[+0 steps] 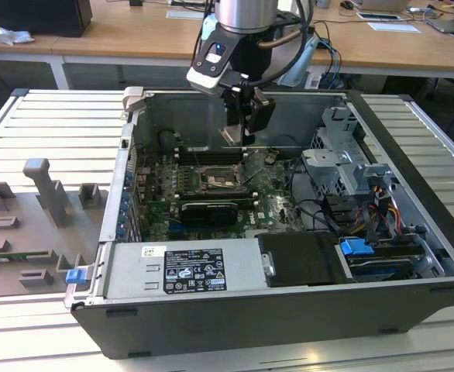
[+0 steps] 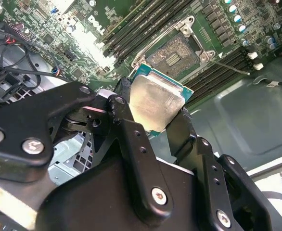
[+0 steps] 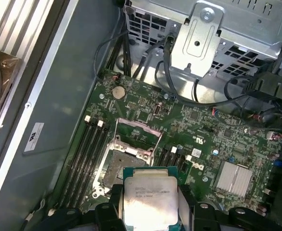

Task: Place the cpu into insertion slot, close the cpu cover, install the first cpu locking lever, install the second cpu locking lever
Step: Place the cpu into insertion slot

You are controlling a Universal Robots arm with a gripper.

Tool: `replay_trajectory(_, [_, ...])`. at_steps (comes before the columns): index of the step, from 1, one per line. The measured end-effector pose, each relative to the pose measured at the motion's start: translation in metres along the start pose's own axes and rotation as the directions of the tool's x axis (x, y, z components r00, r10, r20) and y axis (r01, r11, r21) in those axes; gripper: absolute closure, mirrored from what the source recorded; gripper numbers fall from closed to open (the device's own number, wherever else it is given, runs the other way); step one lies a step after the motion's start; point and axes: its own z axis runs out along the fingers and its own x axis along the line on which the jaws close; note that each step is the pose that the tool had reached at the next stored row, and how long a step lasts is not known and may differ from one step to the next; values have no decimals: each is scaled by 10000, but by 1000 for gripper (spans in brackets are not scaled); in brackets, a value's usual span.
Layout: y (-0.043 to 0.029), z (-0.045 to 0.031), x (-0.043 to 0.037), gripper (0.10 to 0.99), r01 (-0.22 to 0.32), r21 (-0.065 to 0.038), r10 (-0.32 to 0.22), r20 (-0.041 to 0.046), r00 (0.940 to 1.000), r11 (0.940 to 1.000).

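Silvery cpu (image 2: 155, 103) above open insertion slot (image 2: 176, 57)

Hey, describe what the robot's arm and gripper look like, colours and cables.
The arm is a silvery-grey metal cylinder; a white-and-black box with a blue spot is mounted at its wrist, and dark cables loop beside it. The gripper is black, its angular linked fingers studded with silver screws.

cpu (image 3: 149, 197) pinched between gripper (image 3: 150, 212) fingers (image 3: 113, 211), metal face to camera. insertion slot (image 3: 116, 166) just beyond it, uncovered, cpu cover (image 3: 140, 127) standing open. green board (image 3: 203, 137) around, black cables near metal drive cage (image 3: 203, 33).
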Motion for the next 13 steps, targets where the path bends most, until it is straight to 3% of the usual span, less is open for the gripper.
replay_trajectory(4, [-5,65,0,545,-53,24,53,10,10000,10000])
replay_trajectory(13, [-10,137,-1,545,-230,61,230,90,9997,9997])
